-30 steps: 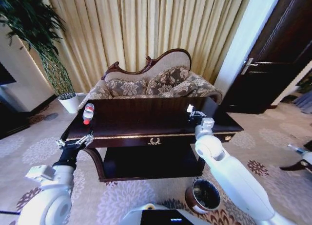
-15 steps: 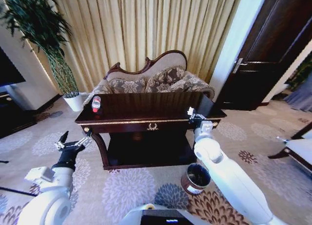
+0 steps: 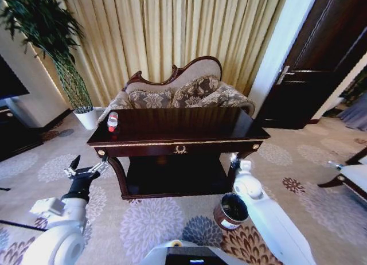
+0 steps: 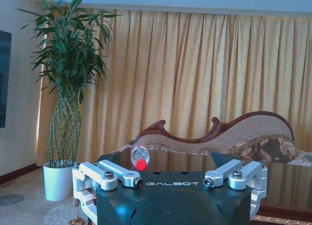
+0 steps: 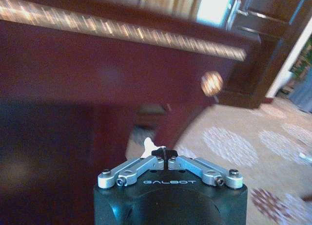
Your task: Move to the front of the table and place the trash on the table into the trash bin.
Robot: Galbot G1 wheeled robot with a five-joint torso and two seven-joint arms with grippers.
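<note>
The long dark table (image 3: 183, 126) stands in front of me. A clear bottle (image 3: 113, 121) with a red cap lies on its left end, and in the left wrist view the bottle (image 4: 140, 157) points its cap toward the camera. My left gripper (image 3: 86, 170) hangs open over the carpet, short of the table's left front corner, holding nothing. My right gripper (image 3: 233, 159) is below the table's right front edge, above the dark-brown trash bin (image 3: 231, 210). In the right wrist view that gripper (image 5: 165, 154) is shut on a small white paper wad (image 5: 146, 145), close to the table's front (image 5: 97, 64).
A patterned sofa (image 3: 178, 96) sits behind the table against gold curtains. A potted plant in a white pot (image 3: 85, 119) is at the back left, a black cabinet (image 3: 11, 140) at the far left, a dark door (image 3: 321, 64) at the right. Open carpet surrounds the bin.
My right gripper has come down from above the table's right end to below its front edge, over the bin, still holding the wad. The head camera's view has shifted back. The left arm has not moved.
</note>
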